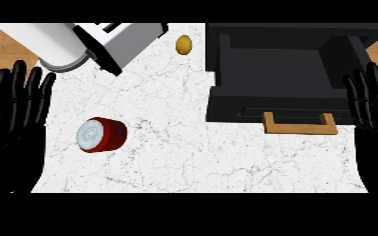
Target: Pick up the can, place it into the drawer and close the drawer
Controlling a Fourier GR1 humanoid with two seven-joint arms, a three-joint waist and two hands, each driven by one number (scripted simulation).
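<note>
One red can (102, 134) stands upright on the counter (221, 165) at about eight o'clock, its pale end facing the view. It is likely light, stiff and smooth, and apt to roll if tipped; grasping across its round wall seems best. The left hand (22, 105) rests just beside it at nine, fingers straight. The drawer (277, 82) stands open at two, wooden handle (300, 125) toward us; the right hand (363, 97) waits open at three. A toaster (122, 42), a roll (52, 45) and a small yellow thing (184, 44) sit toward twelve, blocking nothing.

Kitchen: marble counter (221, 160), toaster (122, 42), open drawer (277, 70)
</note>
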